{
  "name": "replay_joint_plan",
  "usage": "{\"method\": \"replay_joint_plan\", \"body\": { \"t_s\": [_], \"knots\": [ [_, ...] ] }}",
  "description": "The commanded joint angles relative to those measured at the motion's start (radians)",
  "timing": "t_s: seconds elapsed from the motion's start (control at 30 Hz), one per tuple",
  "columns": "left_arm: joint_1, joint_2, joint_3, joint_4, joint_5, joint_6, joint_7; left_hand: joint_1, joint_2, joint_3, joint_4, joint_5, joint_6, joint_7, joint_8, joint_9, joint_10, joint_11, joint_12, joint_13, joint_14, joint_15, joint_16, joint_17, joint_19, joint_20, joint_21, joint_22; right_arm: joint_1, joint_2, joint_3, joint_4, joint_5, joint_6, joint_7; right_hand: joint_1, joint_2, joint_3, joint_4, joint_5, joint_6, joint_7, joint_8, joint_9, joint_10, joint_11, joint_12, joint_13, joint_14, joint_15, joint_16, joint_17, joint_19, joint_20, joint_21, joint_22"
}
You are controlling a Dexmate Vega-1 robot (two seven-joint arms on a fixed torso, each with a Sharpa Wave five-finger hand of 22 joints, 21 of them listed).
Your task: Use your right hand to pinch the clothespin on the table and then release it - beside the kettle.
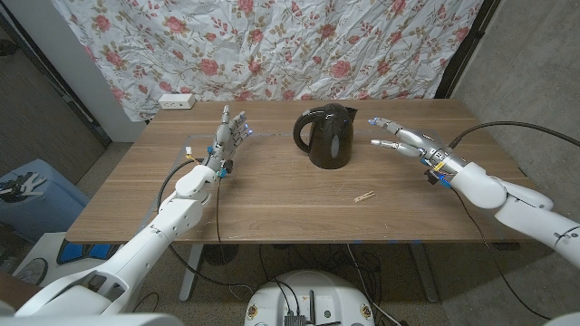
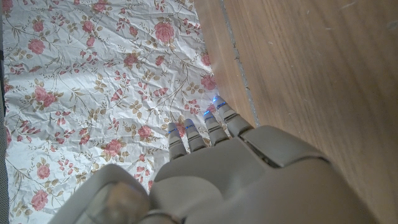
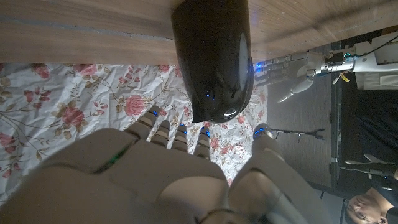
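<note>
Now right hand (image 1: 410, 142) spread, empty (beside kettle (image 1: 326, 135)); clothespin (image 1: 365, 196) apart on table (image 1: 272, 204)

Makeshift lab: floral sheet backdrop (image 1: 272, 41), cabled table (image 1: 272, 204).

Your right hand (image 1: 406, 141) hovered open, fingers (image 1: 379, 122) spread, just beside the black kettle (image 1: 325, 136) near the table's (image 1: 272, 208) far edge. The clothespin (image 1: 364, 196) lay nearer the front edge. Your left hand (image 1: 227, 136) stood empty, fingers apart.

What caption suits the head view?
Both open hands, left and right, flank a black kettle; the clothespin lies untouched.
</note>
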Motion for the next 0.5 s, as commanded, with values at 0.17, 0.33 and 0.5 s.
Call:
{"method": "replay_joint_plan", "body": {
  "t_s": [0.17, 0.33, 0.5],
  "knots": [
    [0.0, 0.0, 0.0, 0.0, 0.0, 0.0, 0.0, 0.001, 0.011, 0.001, 0.006, 0.008, 0.001, -0.009, 0.006, 0.005, 0.003, -0.007, 0.006, 0.002, 0.008, -0.007, 0.008, 0.004, 0.008, 0.0, 0.007, 0.002, -0.063, -0.122, 0.044, -0.178, -0.099, -0.129, 0.047, 0.04, -0.021, 0.012, -0.029, 0.014, -0.004, -0.008, 0.002, 0.005, -0.059, 0.015, -0.003, 0.003, -0.047, 0.02, -0.002, 0.005, -0.029, 0.018, 0.002, 0.002],
    [0.0, 0.0, 0.0, 0.0, 0.0, 0.0, 0.0, 0.001, 0.011, 0.001, 0.006, 0.008, 0.001, -0.009, 0.006, 0.005, 0.002, -0.007, 0.006, 0.002, 0.009, -0.007, 0.008, 0.004, 0.008, 0.001, 0.007, 0.002, -0.089, -0.157, 0.063, -0.227, -0.109, -0.163, 0.066, 0.063, -0.029, 0.02, -0.037, 0.021, -0.005, -0.007, 0.005, 0.007, -0.082, 0.015, -0.002, 0.004, -0.054, 0.027, 0.002, 0.005, -0.029, 0.022, 0.006, 0.001],
    [0.0, 0.0, 0.0, 0.001, 0.0, 0.0, 0.0, 0.001, 0.011, 0.001, 0.006, 0.008, 0.001, -0.009, 0.006, 0.005, 0.003, -0.008, 0.006, 0.002, 0.009, -0.006, 0.008, 0.004, 0.008, 0.001, 0.007, 0.002, -0.112, -0.186, 0.082, -0.278, -0.112, -0.209, 0.094, 0.096, -0.036, 0.033, -0.043, 0.033, -0.002, 0.001, 0.012, 0.011, -0.091, 0.019, 0.004, 0.004, -0.054, 0.041, 0.008, 0.005, -0.015, 0.046, 0.012, 0.0]
  ]
}}
